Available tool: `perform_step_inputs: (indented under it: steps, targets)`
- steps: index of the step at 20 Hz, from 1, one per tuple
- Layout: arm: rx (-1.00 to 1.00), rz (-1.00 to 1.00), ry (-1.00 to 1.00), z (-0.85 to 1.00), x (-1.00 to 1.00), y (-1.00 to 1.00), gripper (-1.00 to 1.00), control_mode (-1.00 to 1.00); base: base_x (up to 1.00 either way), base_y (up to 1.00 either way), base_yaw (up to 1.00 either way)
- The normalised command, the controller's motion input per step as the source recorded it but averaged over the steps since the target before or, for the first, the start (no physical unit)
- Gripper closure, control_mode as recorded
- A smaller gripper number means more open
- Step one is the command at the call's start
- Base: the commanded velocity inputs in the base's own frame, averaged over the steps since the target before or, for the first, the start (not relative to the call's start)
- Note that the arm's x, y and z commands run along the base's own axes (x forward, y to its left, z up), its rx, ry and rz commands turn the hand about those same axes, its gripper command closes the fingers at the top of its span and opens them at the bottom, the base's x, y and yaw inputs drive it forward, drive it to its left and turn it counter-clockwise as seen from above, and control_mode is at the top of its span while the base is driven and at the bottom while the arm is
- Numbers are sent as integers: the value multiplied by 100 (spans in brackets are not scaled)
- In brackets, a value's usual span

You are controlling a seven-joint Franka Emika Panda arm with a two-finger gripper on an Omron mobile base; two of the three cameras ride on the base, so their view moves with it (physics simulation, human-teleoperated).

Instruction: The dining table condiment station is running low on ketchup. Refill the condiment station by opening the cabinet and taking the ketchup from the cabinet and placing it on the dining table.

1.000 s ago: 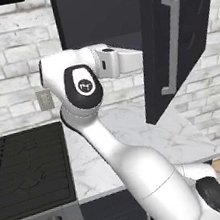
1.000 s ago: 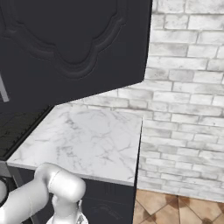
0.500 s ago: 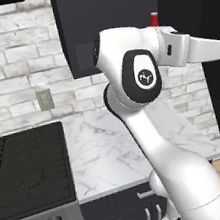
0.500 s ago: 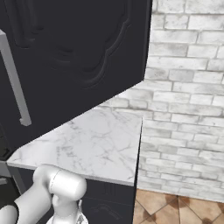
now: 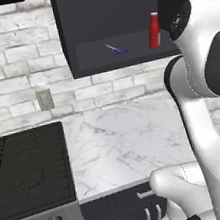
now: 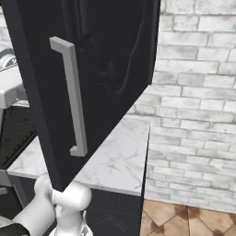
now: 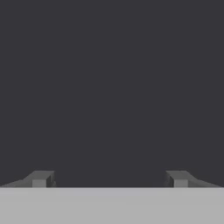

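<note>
Black wall cabinet [image 5: 118,24] stands open; small all-red squeeze ketchup bottle [image 5: 154,30] sits upright, long axis vertical, at the right of its shelf, w/ a small bluish item [image 5: 117,50] well to its left. Ornate raised-panel door w/ silver bar handle [image 6: 71,97] hangs swung out over the white marble counter [image 5: 123,145]. Jaws [image 7: 109,179] spread wide, holding nothing, facing a plain dark surface at close range, so which way the bottle lies from them can't be told. Likely next: reach into the shelf, clear of the door edge.
</note>
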Motion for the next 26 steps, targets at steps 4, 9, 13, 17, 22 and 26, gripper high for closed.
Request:
perform_step_inputs:
  steps: [4,9,13,17,22,26]
  targets:
    - [0,7,-23,3,-87,-12,-100,-100,0,0,0]
    - [0,22,-21,0,-70,85,-100,-100,0,0,0]
    - [5,28,-6,7,-38,100,-100,-100,0,0,0]
    - [3,34,16,34,-4,90,-100,-100,0,0,0]
    - [7,49,31,26,18,21,-100,-100,0,0,0]
    - [12,60,27,0,38,-12,-100,-100,0,0,0]
